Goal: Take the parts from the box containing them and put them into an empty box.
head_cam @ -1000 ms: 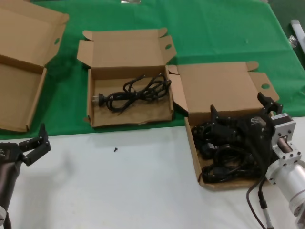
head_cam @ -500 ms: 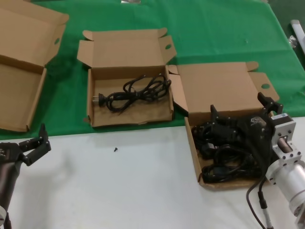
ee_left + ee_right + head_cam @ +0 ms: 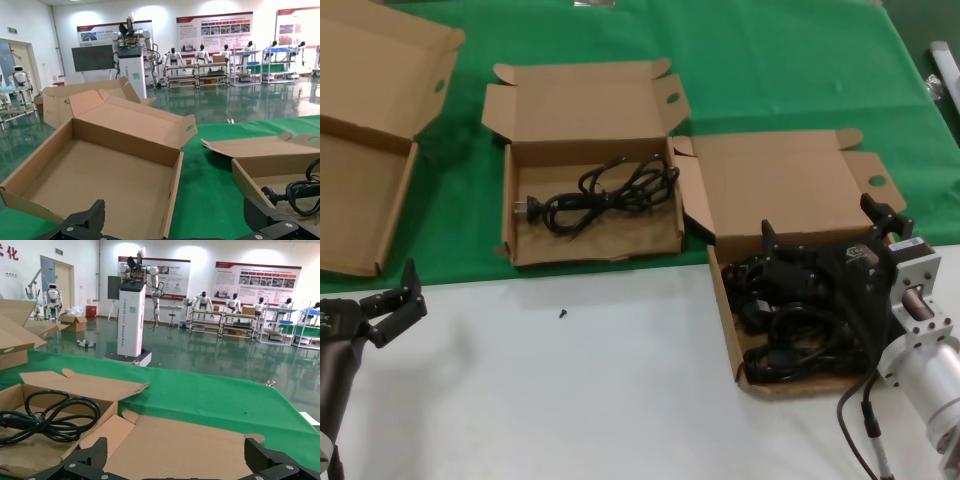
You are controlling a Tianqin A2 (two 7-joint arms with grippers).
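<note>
Cable [image 3: 595,198] lengthwise across box [image 3: 590,165]

The head camera is looking forward and down from above onto the worktop [image 3: 620,400] and its green cloth [image 3: 770,70], taking in all three boxes. Each wrist camera is sitting low, just behind its gripper, facing level across the cloth into the hall. The left one and the head view are sharing the big box [image 3: 100,170] and the middle box's cable [image 3: 295,192]; the right one is sharing that cable [image 3: 45,420] too.
</note>
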